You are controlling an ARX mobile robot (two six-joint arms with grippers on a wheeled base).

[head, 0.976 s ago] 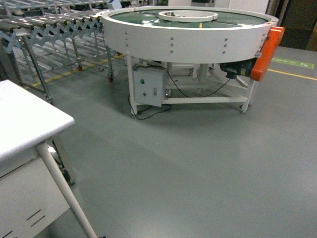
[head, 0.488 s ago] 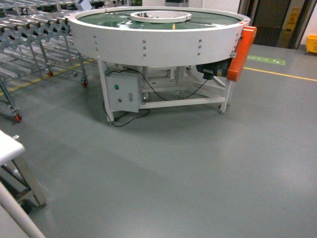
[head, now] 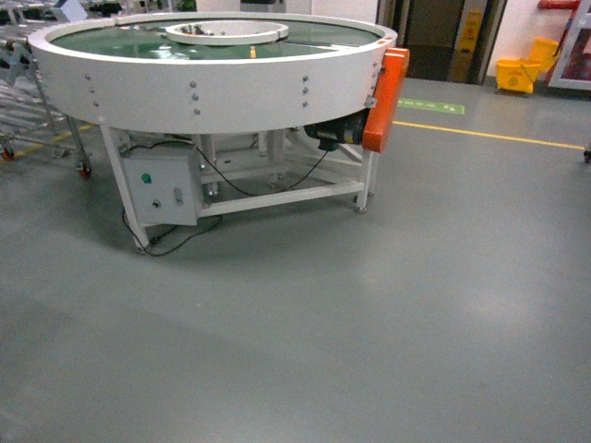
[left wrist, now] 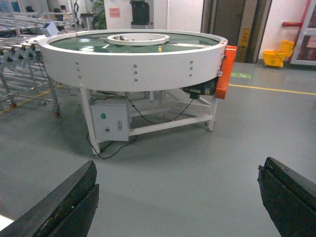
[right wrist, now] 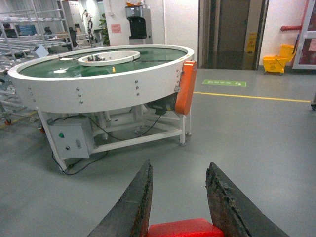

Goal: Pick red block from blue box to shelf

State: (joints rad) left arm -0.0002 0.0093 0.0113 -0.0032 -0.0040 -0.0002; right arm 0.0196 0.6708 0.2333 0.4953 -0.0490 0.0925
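The red block shows only in the right wrist view, at the bottom edge, as a glossy red top face. My right gripper is shut on it, one dark finger pressing each side deep in the jaws. In the left wrist view my left gripper stands wide open above bare grey floor, with nothing between its fingers. Neither gripper appears in the head view. The blue box and the shelf are out of view.
A round white conveyor table with an orange guard and a grey control box stands ahead on the left. Metal roller racks lie behind it. A yellow mop bucket sits by the far doors, beyond a yellow floor line.
The head view has swung to the right. The white desk at the lower left has dropped out of view, and the round conveyor table has shifted left in the frame.
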